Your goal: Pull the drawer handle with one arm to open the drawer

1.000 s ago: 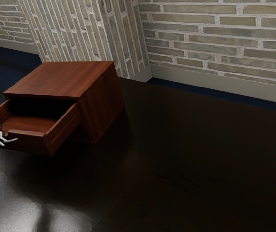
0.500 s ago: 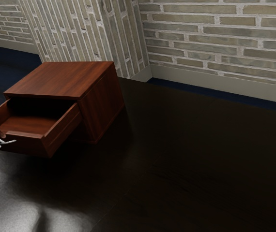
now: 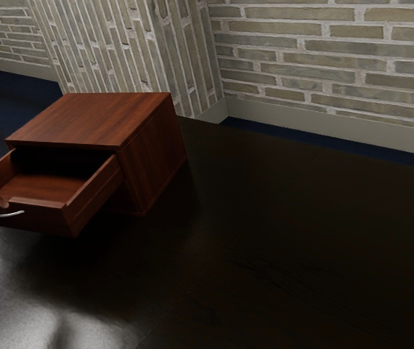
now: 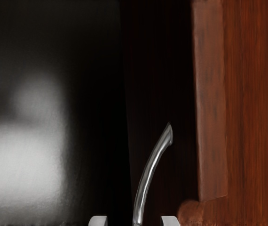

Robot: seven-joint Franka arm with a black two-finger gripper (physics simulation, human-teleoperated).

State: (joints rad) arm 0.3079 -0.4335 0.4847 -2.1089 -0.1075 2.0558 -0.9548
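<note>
A red-brown wooden cabinet (image 3: 112, 120) stands on the dark floor, and its drawer (image 3: 47, 193) is pulled well out toward the exterior view's lower left. The curved metal handle (image 3: 2, 211) sticks out from the drawer front at the picture's left edge. In the wrist view the handle (image 4: 149, 176) runs up from between my two light fingertips (image 4: 98, 220), beside the drawer's wooden front (image 4: 228, 108). My gripper (image 4: 134, 220) straddles the handle with a gap on each side of it, so it is open.
A brick wall (image 3: 323, 51) with a pale baseboard runs behind the cabinet. The glossy dark floor (image 3: 279, 247) stretches wide to the exterior view's right and front, with a bright reflection at the lower left.
The drawer has slid further out toward the exterior view's lower left. My hand has drawn back from the handle, past the picture's left edge.
</note>
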